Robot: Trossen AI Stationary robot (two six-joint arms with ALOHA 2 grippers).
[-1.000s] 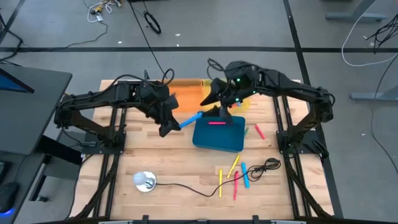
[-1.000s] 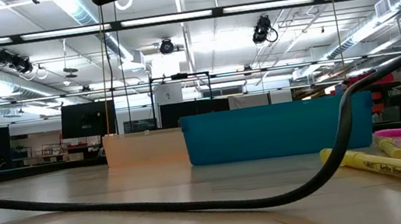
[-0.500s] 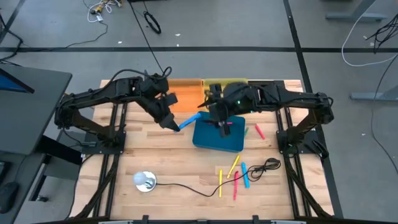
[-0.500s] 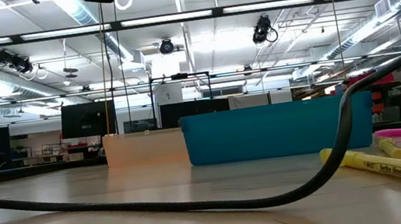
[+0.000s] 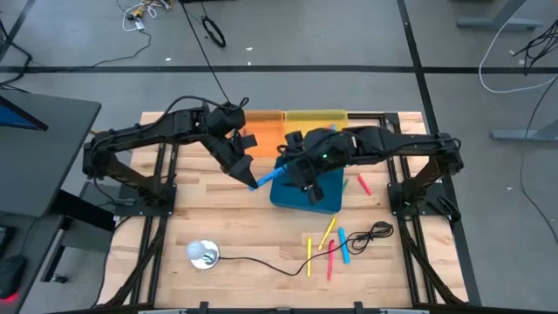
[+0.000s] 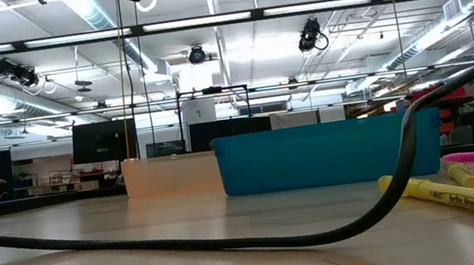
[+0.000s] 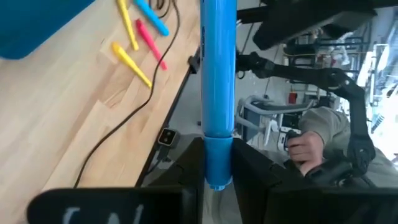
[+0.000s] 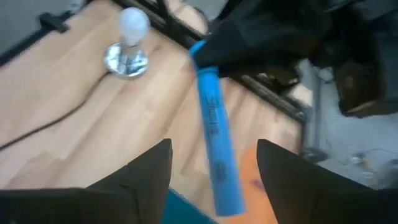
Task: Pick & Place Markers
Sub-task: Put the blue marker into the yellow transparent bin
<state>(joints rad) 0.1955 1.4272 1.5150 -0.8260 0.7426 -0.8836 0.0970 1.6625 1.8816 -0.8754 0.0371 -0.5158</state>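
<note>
a blue marker (image 5: 268,175) is sticking out from the left gripper (image 5: 250,181), pinched at its capped end between the two dark fingers (image 7: 249,171) and pointing across the left edge of the teal bin (image 5: 327,202). the right gripper (image 5: 307,183) is hovering over that bin with its fingers (image 8: 143,171) standing apart, the marker's free end lying just ahead of the gap and touching neither. more markers (image 5: 329,246), yellow, pink and blue, are lying loose on the wooden table (image 5: 253,231) beside a black cable (image 5: 261,261).
</note>
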